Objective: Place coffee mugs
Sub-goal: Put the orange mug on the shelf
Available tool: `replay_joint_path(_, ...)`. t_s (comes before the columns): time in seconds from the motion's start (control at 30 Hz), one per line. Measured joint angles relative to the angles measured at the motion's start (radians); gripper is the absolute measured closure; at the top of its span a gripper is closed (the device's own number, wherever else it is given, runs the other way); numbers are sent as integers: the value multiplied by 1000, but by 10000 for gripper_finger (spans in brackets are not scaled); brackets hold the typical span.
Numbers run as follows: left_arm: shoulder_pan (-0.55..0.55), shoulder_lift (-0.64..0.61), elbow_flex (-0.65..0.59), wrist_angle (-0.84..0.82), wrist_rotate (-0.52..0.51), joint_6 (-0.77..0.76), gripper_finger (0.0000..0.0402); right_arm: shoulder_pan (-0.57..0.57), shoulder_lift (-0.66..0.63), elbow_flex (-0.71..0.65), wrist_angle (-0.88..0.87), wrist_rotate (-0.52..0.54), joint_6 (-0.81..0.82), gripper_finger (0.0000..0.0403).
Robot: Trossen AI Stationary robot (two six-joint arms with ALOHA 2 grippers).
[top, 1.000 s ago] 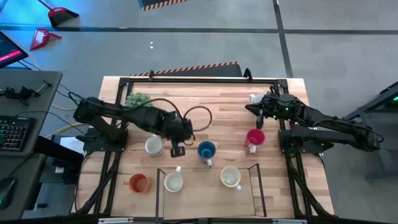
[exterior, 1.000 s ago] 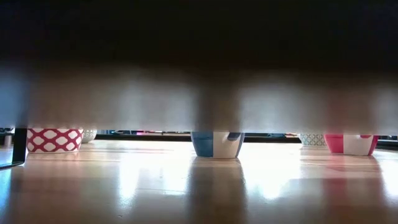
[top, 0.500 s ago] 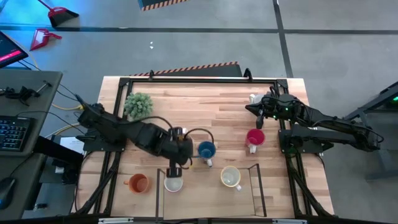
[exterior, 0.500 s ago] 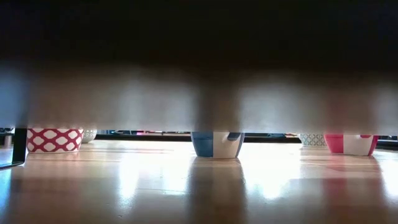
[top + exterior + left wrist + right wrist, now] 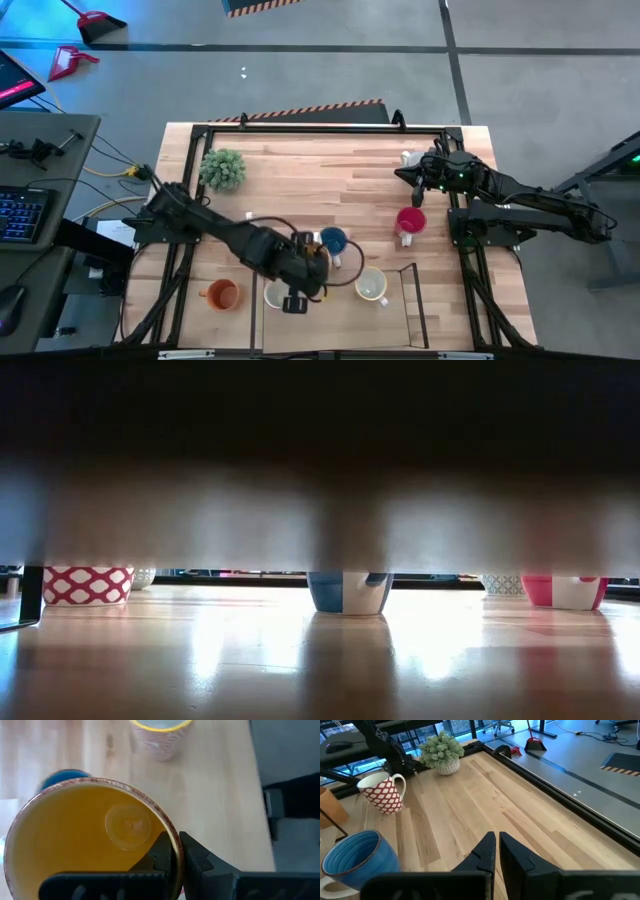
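the left hand (image 5: 294, 303) is down near the front of the wooden surface (image 5: 330, 160), between two pale mugs. its fingers (image 5: 192, 857) are pinched tight on the rim of a mug with a yellow inside (image 5: 90, 837), one finger inside the mug and one outside. so this looks like the carrying step: one mug is held and is being brought to its spot.

the other mugs sit on the surface. an orange mug (image 5: 221, 294) is at the front left. a white mug (image 5: 276, 294) is just beside the left hand. a cream mug (image 5: 371, 285) is a little to the right of it. a blue mug (image 5: 333, 241) is near the middle, and a red mug (image 5: 409, 221) is farther right. a green plant (image 5: 223, 168) stands at the back left.

the right hand (image 5: 495, 847) waits at the back right, fingers closed and holding nothing.

next, the left hand probably needs to set the mug down flat in a free spot, not bumping the white mug, then open up.
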State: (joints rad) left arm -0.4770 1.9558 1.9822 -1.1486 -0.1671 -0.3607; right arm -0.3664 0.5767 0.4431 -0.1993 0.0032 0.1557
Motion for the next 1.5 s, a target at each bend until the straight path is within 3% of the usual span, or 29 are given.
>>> replay_joint_path(0.17,-10,60,60,3,27,-1,398,0,0,0,0,0,-17,391)
replay_joint_path(0.7,-36,147,59,82,124,-23,398,0,-1,1,-5,-8,-2,391)
replay_joint_path(1.5,-61,197,57,57,155,10,398,0,-1,1,-7,-12,12,391)
